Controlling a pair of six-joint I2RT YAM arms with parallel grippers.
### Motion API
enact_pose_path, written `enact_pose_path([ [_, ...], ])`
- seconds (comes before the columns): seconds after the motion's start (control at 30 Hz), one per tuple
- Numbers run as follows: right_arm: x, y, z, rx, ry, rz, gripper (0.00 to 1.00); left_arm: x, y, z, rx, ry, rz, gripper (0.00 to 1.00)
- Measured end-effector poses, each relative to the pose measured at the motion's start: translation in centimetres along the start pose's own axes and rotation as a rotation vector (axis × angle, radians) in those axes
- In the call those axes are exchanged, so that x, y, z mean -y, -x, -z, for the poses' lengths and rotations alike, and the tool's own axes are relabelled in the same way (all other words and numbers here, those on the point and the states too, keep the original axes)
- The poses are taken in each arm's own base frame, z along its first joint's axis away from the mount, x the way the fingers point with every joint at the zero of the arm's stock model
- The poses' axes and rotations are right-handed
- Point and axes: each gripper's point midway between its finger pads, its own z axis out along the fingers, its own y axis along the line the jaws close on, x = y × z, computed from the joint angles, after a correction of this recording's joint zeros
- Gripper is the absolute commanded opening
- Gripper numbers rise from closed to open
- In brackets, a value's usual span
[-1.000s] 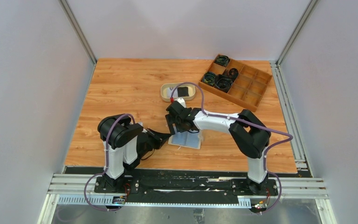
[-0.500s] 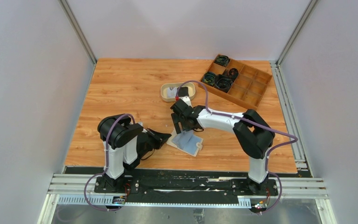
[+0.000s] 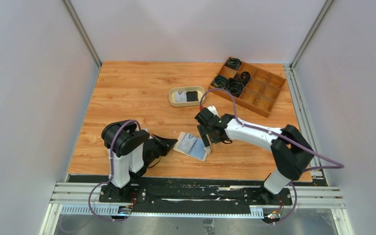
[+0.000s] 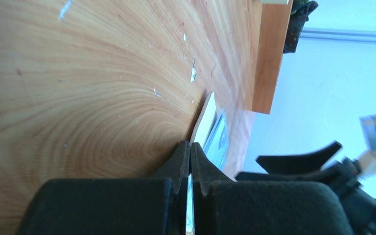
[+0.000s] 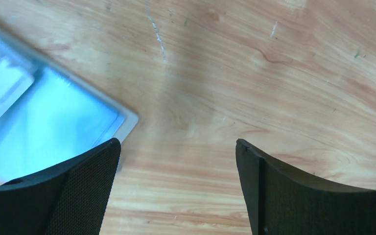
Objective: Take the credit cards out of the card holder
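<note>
Open card holder point(image 3: 192, 146) flat on bench point(image 3: 127, 93), pale inside up. L gripper point(image 3: 176, 144) pinched tight on its left edge. R gripper point(image 3: 207, 142) spread wide, empty, just off its right corner. Two credit cards point(image 3: 187, 96) in oval tray point(image 3: 171, 97), well beyond holder.

A warm orange-brown wood grain is being shown by the table point(image 3: 127, 88). Pale grey-blue, edged in beige, is being displayed by the card holder point(image 3: 192, 146). Black and white are being shown by the credit cards point(image 3: 192, 96) in the beige tray point(image 3: 172, 96). Black cable coils point(image 3: 235, 87), flecked green, are being set off against the brown wooden box point(image 3: 262, 93). The fingers point(image 5: 73, 196) are being seen in meshed matte black.
</note>
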Motion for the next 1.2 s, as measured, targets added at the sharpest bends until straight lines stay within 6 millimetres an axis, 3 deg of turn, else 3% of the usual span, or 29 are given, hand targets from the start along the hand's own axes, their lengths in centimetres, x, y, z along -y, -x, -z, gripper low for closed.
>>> enact_pose_path([
  [0.13,-0.3,1.5,3.4,0.104,0.111,-0.046,0.92,0.1,0.8,0.1,0.042,0.0,-0.003,0.0],
  [0.23,-1.5,4.4,7.4,0.251,0.268,-0.109,0.93,0.1,1.7,0.3,0.089,-0.001,-0.021,0.0],
  [0.4,-3.9,7.4,10.0,0.355,0.511,-0.186,0.92,0.4,2.8,0.7,0.142,-0.002,-0.044,0.0],
  [0.6,-7.2,7.4,8.7,0.328,0.728,-0.279,0.91,2.2,3.9,1.3,0.19,-0.027,-0.103,0.0],
  [0.7,-9.0,8.1,8.9,0.319,0.831,-0.306,0.91,3.9,4.7,1.5,0.226,-0.023,-0.153,0.0],
  [0.8,-10.3,9.3,8.8,0.326,0.945,-0.363,0.89,7.0,5.8,1.7,0.278,-0.038,-0.196,0.0],
  [0.87,-10.9,9.8,8.2,0.315,1.002,-0.409,0.88,7.6,6.3,2.0,0.301,-0.025,-0.216,0.0],
  [0.93,-11.5,10.2,7.3,0.296,1.042,-0.439,0.88,6.6,6.5,2.1,0.307,0.02,-0.237,0.0],
  [1.1,-13.3,10.6,5.4,0.237,1.112,-0.492,0.86,1.8,6.2,2.5,0.277,0.182,-0.291,0.0],
  [1.2,-14.0,10.9,4.8,0.213,1.138,-0.506,0.84,0.3,6.2,2.8,0.267,0.236,-0.313,0.0],
])
